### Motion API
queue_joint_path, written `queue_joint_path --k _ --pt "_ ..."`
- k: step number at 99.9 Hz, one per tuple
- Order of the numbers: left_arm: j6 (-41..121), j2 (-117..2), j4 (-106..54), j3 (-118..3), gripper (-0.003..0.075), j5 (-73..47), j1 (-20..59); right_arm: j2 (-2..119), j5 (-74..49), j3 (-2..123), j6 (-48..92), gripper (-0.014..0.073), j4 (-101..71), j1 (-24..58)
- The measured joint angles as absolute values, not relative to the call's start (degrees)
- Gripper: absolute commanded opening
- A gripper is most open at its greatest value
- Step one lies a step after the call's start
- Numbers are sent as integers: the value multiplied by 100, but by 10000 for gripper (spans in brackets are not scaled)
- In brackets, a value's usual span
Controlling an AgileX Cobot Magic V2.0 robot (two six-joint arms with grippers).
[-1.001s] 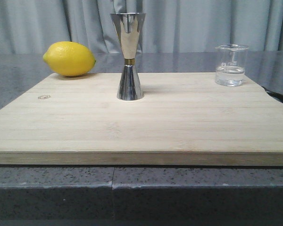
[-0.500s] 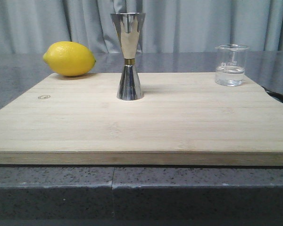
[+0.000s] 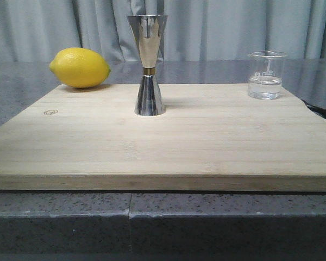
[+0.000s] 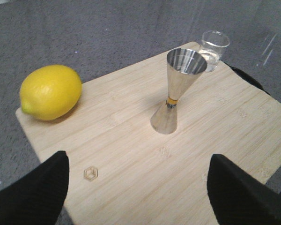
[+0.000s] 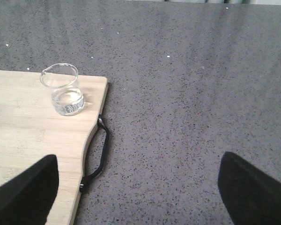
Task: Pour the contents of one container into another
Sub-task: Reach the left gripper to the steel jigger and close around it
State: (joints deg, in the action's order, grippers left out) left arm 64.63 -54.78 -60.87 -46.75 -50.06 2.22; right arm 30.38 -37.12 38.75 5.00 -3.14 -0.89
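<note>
Our glass beaker (image 3: pixel 267 75) stands at the board's (image 3: pixel 163 141) far right corner, part full: light, slick, breakable, so we'd clasp its straight wall mid-height. The steel jigger (image 3: pixel 148 65) stands centre, the lemon (image 3: pixel 79 67) far left. Both grippers (image 4: pixel 138 187) (image 5: pixel 138 192) gape wide, empty.

Both grippers hung above the work surface with jaws spread wide, the left gripper (image 4: pixel 138 197) and right gripper (image 5: pixel 138 197) holding nothing.
</note>
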Motion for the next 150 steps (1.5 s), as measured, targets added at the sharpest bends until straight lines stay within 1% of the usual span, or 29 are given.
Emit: queue_joint_path --k 19,30,51,72,100,126,150 --pt "8346 -5910 -7699 -4209 563 -4946 222 3038 -3607 3875 500 629 -314 -89" --pt "9425 -6119 -8377 -3958 563 -4976 222 3038 -3554 3875 500 629 -314 -89" --pt "10557 -6571 -9142 -3807 563 -5371 222 3038 -3515 3875 500 629 -314 -89" --pt "11248 -7159 -9599 -3807 563 -5863 262 3038 -3430 3875 500 629 -314 -89" --pt "12086 -8120 -10072 -3820 563 -6191 727 3038 -3361 3875 500 629 -314 -89" --pt "12334 -8884 -10121 -4152 563 -6323 1182 3038 -3335 3875 500 629 -314 -89" --pt "12355 -9428 -10156 -4735 563 -6336 1542 3038 -3310 3875 500 629 -314 -89"
